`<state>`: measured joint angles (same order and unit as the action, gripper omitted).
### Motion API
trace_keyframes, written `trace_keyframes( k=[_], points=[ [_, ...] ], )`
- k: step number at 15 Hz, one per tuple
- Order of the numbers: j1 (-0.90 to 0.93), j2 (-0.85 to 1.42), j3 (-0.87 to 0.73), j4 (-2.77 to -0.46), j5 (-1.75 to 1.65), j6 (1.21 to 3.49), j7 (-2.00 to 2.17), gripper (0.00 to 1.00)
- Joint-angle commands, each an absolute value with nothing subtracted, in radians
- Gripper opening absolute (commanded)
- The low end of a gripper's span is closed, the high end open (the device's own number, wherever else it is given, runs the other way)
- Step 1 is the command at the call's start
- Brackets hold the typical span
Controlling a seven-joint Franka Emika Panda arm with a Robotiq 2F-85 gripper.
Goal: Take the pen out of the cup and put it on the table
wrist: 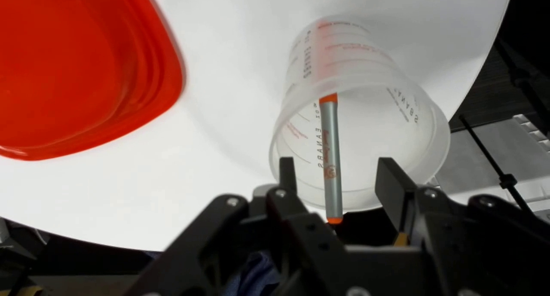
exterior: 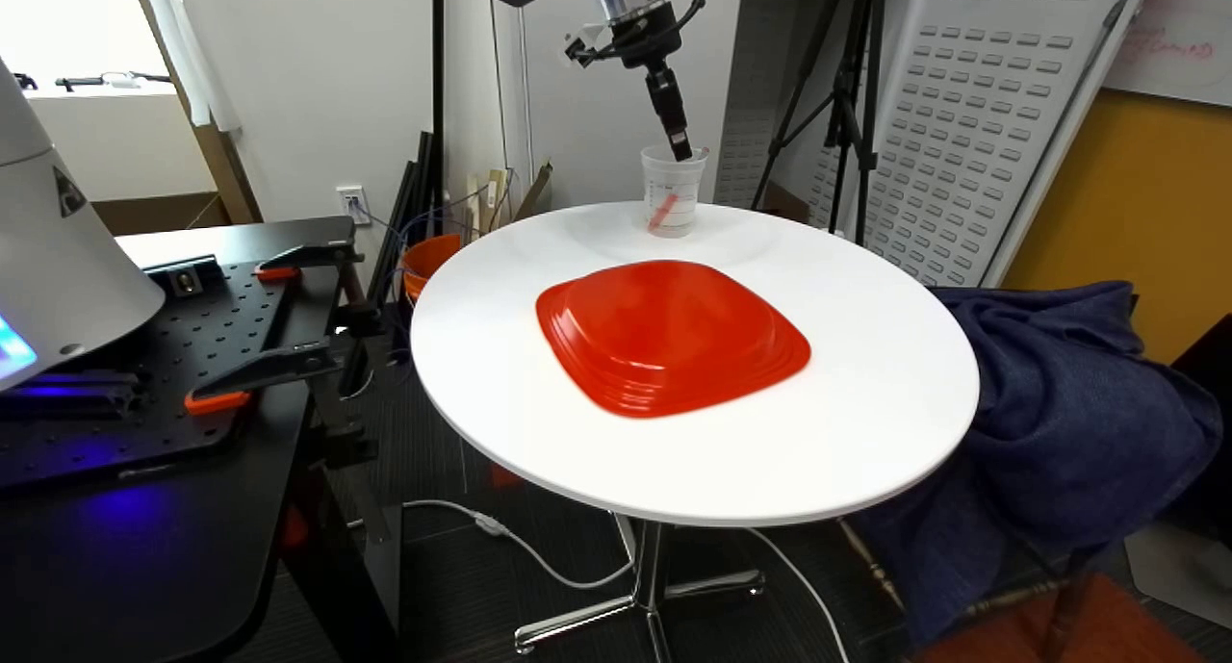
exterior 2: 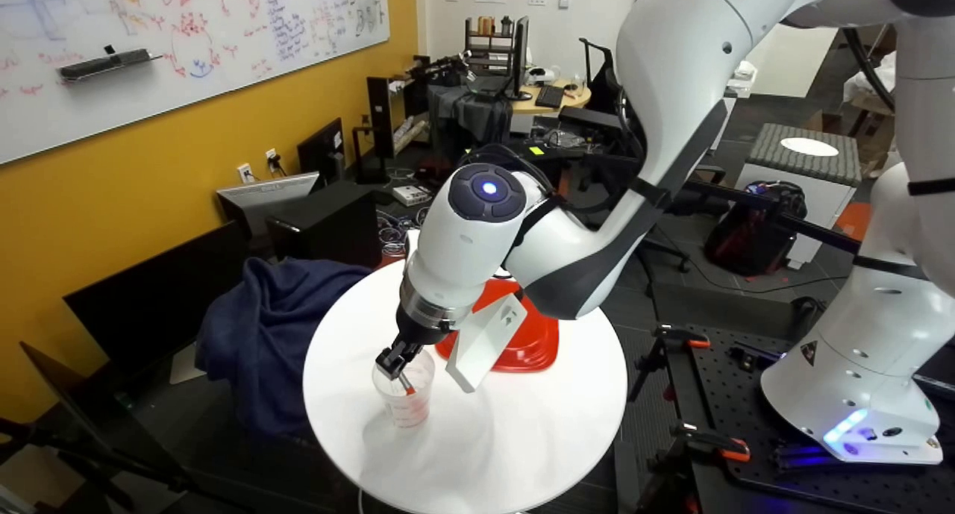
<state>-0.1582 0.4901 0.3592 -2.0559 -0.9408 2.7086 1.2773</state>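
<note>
In an exterior view, the cup (exterior: 672,184) stands upright at upper middle of frame, near the edge of the bench (exterior: 866,403), pen (exterior: 664,211) leaning inside. Judged risk: toppling from a sideways knock or slanted lift. In an exterior view, the arm (exterior 2: 574,264) extends from upper right to the cup at lower left. In the wrist view, the end effector (wrist: 336,169) has jaws parted, pen between, gripping nothing. Rim contact cannot be told; closing could pinch the wall. Pen's long axis near vertical: free end past the rim toward bottom of frame, other toward cup base.
</note>
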Motion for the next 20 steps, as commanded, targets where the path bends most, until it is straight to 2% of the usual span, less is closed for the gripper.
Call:
trace_keyframes(
  k=[1,10,20],
  points=[
    [-0.041,0.486,0.243,-2.035,-0.823,2.733,1.175,0.52],
    [0.179,0.503,0.028,-2.0,-0.546,2.745,0.928,0.47],
    [0.26,0.531,-0.054,-1.974,-0.386,2.736,0.751,0.44]
  ],
)
